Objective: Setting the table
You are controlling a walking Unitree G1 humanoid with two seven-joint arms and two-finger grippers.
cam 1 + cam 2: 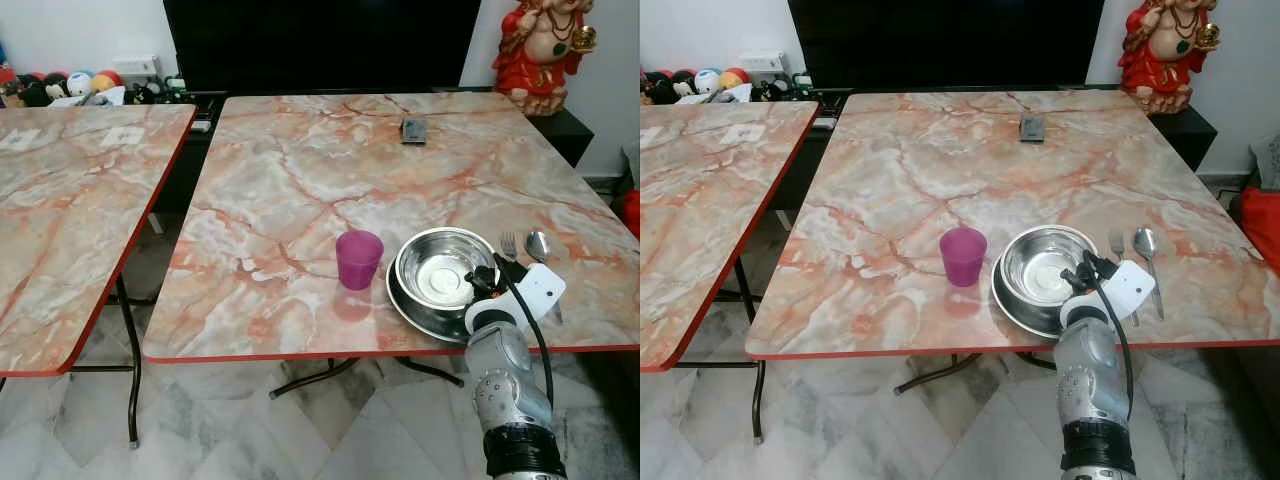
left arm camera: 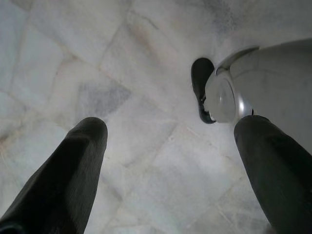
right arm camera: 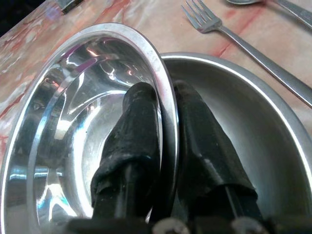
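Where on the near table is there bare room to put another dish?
Bare marble lies left of the purple cup and between it and the dark object. The near-right corner is crowded: right tool pinching the bowl on its plate, beside fork and spoon.

The right arm is raised and extended forward, wrist bent inward. The right tool (image 3: 163,146) is closed, one finger (image 3: 131,131) set on each side of a thin metal rim. The left arm hangs low; the left tool (image 2: 170,161) is held with fingers wide apart.
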